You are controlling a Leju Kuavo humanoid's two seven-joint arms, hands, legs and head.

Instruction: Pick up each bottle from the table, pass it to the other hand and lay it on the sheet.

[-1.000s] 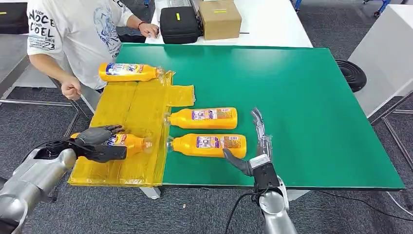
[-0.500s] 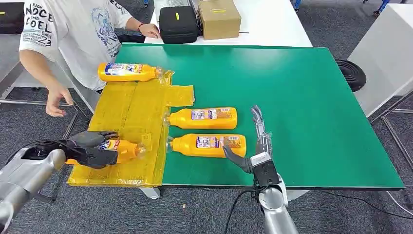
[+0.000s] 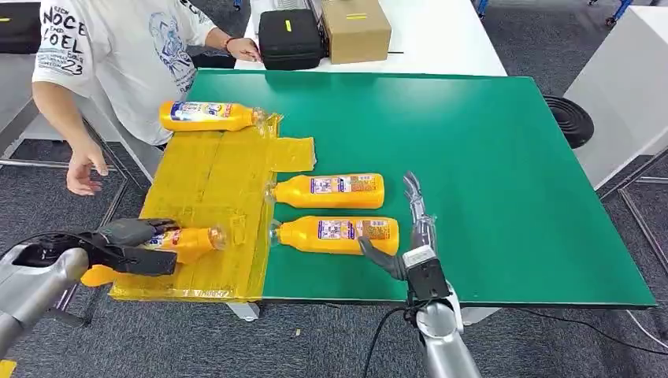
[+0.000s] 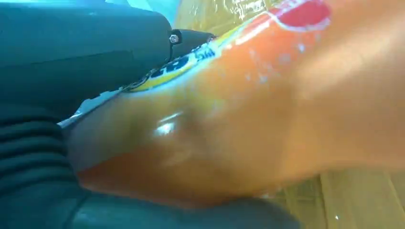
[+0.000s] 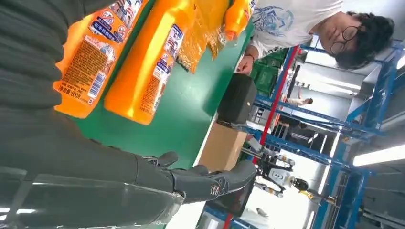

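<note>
Partly hidden, the held bottle (image 3: 179, 241) shows its base end on the left, and its neck and part of its label beyond the dark fingers of the left robot hand (image 3: 130, 246), which grips it over the near corner of the yellow sheet (image 3: 213, 189). Whether it touches the sheet I cannot tell. In the left wrist view this bottle (image 4: 248, 105) is a blurred orange shape, its label hard to read. The right robot hand (image 3: 406, 228) has its fingers spread and holds nothing, just beside the base of the nearest bottle (image 3: 337, 235) lying on the green tabletop (image 3: 488, 150). A second bottle (image 3: 329, 191) lies behind it, and a third bottle (image 3: 209, 116) lies at the far edge of the sheet. A person (image 3: 118, 47) stands beyond, cut off above.
</note>
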